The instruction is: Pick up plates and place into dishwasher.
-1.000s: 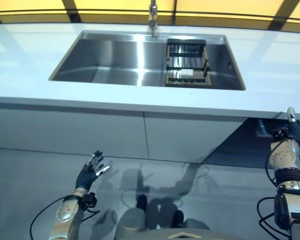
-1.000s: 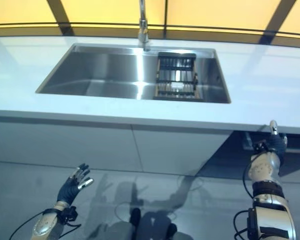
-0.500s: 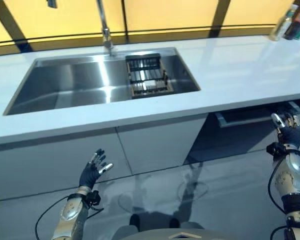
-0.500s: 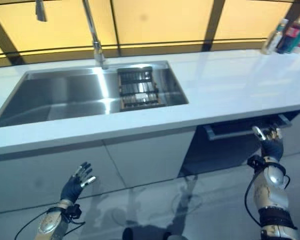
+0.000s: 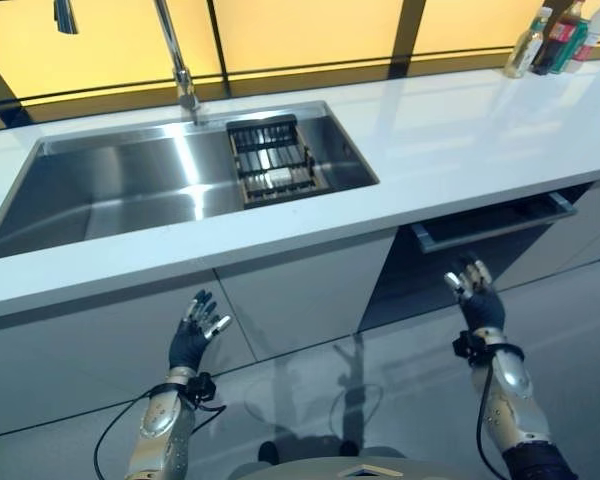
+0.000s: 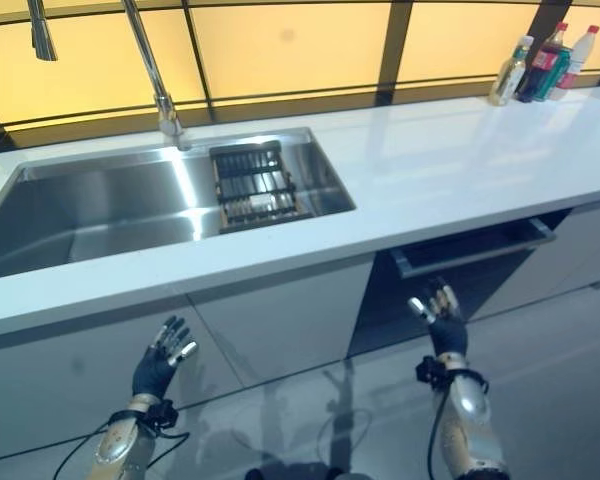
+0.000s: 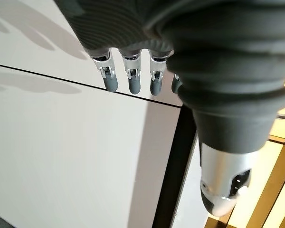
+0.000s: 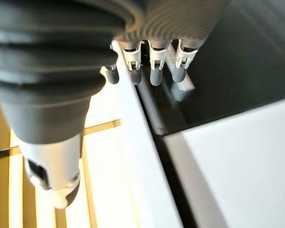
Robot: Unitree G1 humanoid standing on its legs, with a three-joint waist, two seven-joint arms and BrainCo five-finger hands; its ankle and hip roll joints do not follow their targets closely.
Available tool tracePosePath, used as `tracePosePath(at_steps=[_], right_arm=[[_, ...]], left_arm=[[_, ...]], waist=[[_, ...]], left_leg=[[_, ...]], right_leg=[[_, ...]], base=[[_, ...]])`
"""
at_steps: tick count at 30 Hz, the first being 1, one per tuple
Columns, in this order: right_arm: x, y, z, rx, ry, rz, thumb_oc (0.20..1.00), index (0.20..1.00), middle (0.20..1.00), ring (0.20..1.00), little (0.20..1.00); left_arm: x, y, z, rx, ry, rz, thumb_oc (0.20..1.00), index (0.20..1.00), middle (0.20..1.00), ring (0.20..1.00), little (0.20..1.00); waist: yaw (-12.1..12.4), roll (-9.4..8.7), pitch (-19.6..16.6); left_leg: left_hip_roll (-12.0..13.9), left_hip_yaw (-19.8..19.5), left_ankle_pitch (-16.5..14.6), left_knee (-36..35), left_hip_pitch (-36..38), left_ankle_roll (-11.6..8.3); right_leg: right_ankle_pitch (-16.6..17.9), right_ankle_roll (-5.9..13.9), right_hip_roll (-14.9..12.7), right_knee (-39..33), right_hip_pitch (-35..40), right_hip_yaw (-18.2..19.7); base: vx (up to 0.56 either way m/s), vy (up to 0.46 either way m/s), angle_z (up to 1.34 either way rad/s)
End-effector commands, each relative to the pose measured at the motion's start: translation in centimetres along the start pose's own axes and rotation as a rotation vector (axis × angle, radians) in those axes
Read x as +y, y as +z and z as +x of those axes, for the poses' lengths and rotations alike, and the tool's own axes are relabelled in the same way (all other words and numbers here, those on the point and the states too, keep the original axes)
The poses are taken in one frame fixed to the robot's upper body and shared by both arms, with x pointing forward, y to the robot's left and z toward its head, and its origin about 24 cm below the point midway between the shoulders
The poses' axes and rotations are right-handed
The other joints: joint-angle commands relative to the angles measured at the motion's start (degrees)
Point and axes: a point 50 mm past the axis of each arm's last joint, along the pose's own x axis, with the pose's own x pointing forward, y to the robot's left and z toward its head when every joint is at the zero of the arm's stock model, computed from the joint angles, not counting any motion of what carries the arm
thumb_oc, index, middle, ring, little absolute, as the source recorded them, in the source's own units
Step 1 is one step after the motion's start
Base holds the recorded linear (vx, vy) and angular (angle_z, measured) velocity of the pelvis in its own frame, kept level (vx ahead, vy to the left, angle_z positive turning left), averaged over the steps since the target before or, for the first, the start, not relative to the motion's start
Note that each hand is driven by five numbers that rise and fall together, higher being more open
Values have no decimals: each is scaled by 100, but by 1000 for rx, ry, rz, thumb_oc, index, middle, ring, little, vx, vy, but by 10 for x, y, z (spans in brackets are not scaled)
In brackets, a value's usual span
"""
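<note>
Both robot hands hang empty below a white worktop [image 5: 460, 130] that carries a stainless sink [image 5: 110, 190]. The left robot hand [image 5: 192, 335] is raised in front of the pale cabinet doors [image 5: 300, 290], fingers spread and relaxed. The right robot hand [image 5: 475, 297] is lifted before the dark door of the dishwasher [image 5: 450, 260], just under its bar handle — fingers straight, holding nothing. Inside the sink's right end sits a dark dish rack [image 5: 272, 172] with a pale plate [image 5: 278, 180] lying in it, well apart from either hand. A tall tap [image 5: 175, 60] rises behind the sink; bottles [image 5: 555, 35] stand at the worktop's far right corner.
</note>
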Motion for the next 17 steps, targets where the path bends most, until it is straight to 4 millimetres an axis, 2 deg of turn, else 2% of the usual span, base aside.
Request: tracePosePath(at_steps=[1,5,12,17], right_arm=[[28,3,-3,-39,164,-60,1000,1000,1000,1000,1000],[27,-18,-13,78,211,-85,1000,1000,1000,1000,1000],[32,-26,-18,95,232,-56,1000,1000,1000,1000,1000],[38,-31,-19,122,271,-100,1000,1000,1000,1000,1000]], left_arm=[[-6,25,6,-137,-32,26,1000,1000,1000,1000,1000],[-5,18,2,-102,-49,40,1000,1000,1000,1000,1000],[-4,14,-1,-81,-42,33,1000,1000,1000,1000,1000],[-8,15,0,-80,-55,39,1000,1000,1000,1000,1000]], waist=[[-117,-292,-39],[-103,-310,-32],[-109,-287,-19],[-96,-270,-7]], left_leg=[[-206,-68,-721,638,14,301],[-232,-72,-726,641,-3,328],[-279,-66,-748,625,41,366],[-297,-74,-767,640,34,390]], right_leg=[[937,384,-269,-607,-29,153],[933,394,-276,-593,-53,130],[933,414,-272,-603,-20,128],[915,423,-277,-568,-43,108]], base=[[-23,32,-6],[-5,16,-5],[0,0,0],[0,0,0]])
